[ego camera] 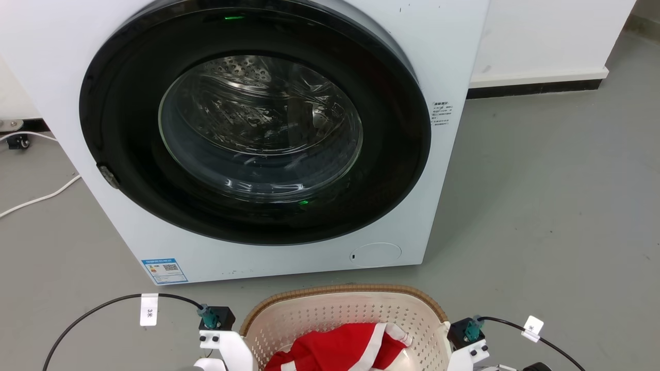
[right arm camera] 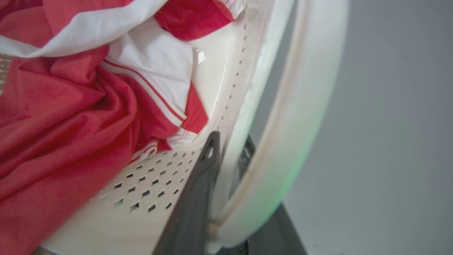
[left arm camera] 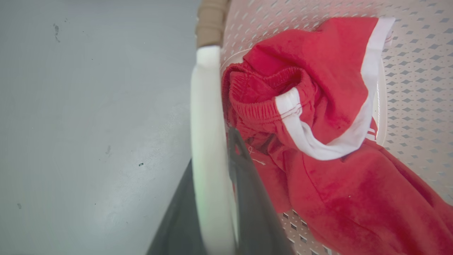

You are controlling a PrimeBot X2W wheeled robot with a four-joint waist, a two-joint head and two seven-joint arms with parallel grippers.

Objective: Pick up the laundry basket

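1. Grey floor (ego camera: 541, 206) all round; white washer (ego camera: 454, 51) standing on it, round dark door (ego camera: 258, 123) shut.
2. Just in front of the washer, at the bottom middle of the head view: basket (ego camera: 340, 293), cream and perforated with a brown rim, set between the two wrists.
3. Inside it, crumpled red clothes (ego camera: 340, 350) with white stripes.
4. Left gripper (left arm camera: 212, 152): fingers (left arm camera: 247, 184) clamped on the basket's white left handle (left arm camera: 207, 106), one inside the wall, the other outside.
5. Right gripper (right arm camera: 230, 141): likewise closed across the right handle (right arm camera: 300, 106), inner finger against the perforated wall, outer one mostly hidden behind the handle.
6. Black cable (ego camera: 180, 298) arching from the left wrist over the floor.
7. Whether lifted or resting on the floor: cannot tell.
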